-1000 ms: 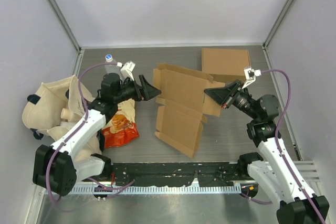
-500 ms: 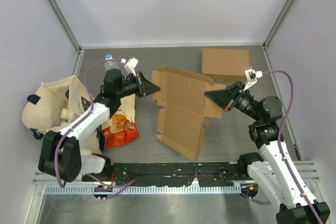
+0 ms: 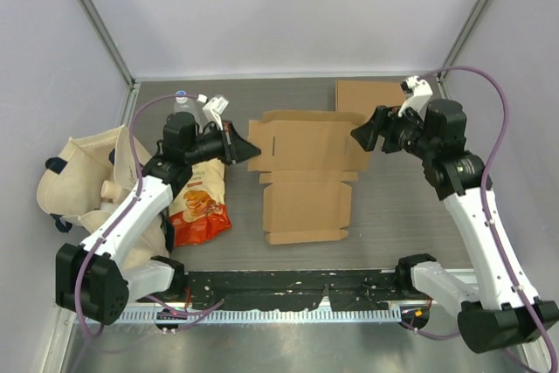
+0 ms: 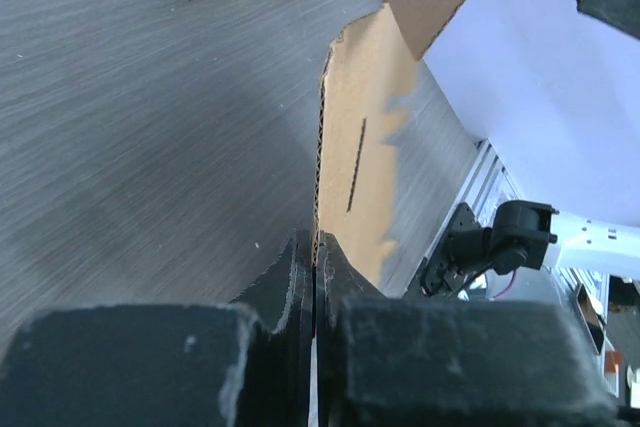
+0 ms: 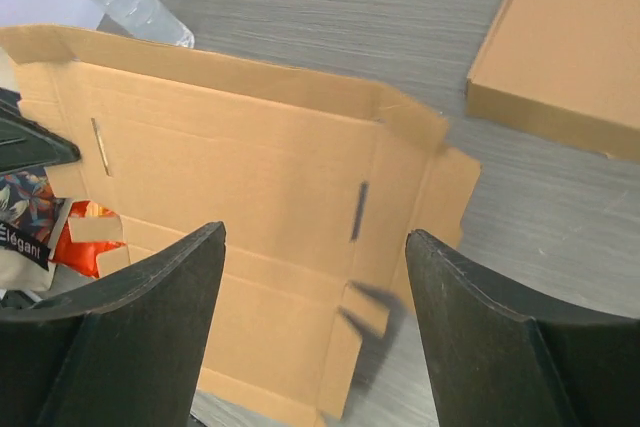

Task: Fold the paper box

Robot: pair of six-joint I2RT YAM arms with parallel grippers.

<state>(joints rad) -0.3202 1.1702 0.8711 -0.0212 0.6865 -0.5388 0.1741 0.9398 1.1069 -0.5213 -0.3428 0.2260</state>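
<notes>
Nearest you on the left, the red foil snack bag (image 3: 199, 207) lies against the cream canvas tote bag (image 3: 83, 176), both apart from the work. At the table's centre is the task's piece, the flat brown corrugated cardboard box blank (image 3: 306, 176), unfolded and squared to the table, its near panel hanging down.

Your left gripper (image 3: 253, 153) is pinched tight on the left edge of the blank's far panel. Its wrist view shows the jaws closed on the sheet edge-on. That grip likely serves as an anchor, so the blank stays up while a crease is worked.

Your right gripper (image 3: 362, 135) hangs over the blank's far right corner with its fingers (image 5: 150, 327) spread wide and nothing between them. It looks placed to take the small right-hand flap (image 5: 445, 182), which casts a shadow and so seems slightly raised.

Farther back stand the clear plastic water bottle (image 3: 182, 102) and a second flat brown cardboard box (image 3: 374, 93), neither being handled.
</notes>
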